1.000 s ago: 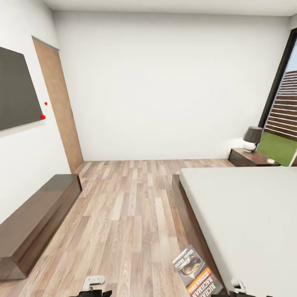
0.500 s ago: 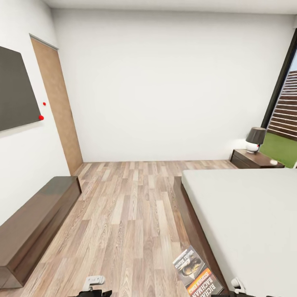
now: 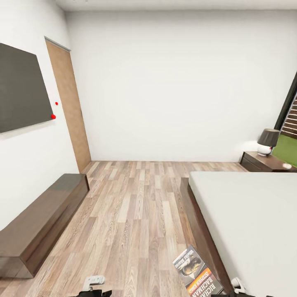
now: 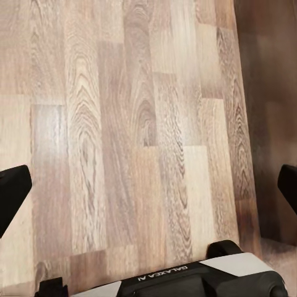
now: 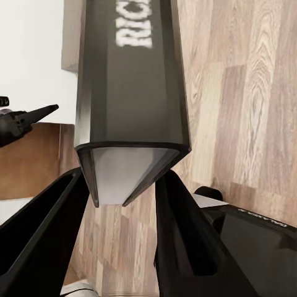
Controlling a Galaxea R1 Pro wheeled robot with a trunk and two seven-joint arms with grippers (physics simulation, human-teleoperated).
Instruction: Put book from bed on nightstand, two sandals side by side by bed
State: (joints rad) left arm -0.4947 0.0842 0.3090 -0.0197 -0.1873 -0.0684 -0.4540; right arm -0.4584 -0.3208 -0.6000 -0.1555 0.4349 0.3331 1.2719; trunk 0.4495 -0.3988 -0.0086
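My right gripper [image 5: 120, 179] is shut on the book [image 5: 133, 80], its black fingers [image 5: 49, 223] pinching the spine end with the white lettering. In the head view the book [image 3: 197, 274] hangs over the floor just beside the bed [image 3: 251, 214], near the bottom edge. The bed's off-white mattress stretches along the right, with a dark wooden frame [image 3: 197, 231]. One nightstand [image 3: 264, 161] stands at the far right by the wall. My left gripper [image 4: 148, 185] is open over bare floor planks, holding nothing. The sandals are out of view.
A lamp [image 3: 267, 142] with a dark shade stands on the nightstand. A long low dark cabinet [image 3: 41, 218] runs along the left wall under a dark wall panel [image 3: 20, 86]. A wooden door [image 3: 70, 107] is at the far left. Wood floor [image 3: 136, 206] lies between cabinet and bed.
The whole head view has shifted right, so the camera has turned left. The book and both grippers hold the same place in the picture.
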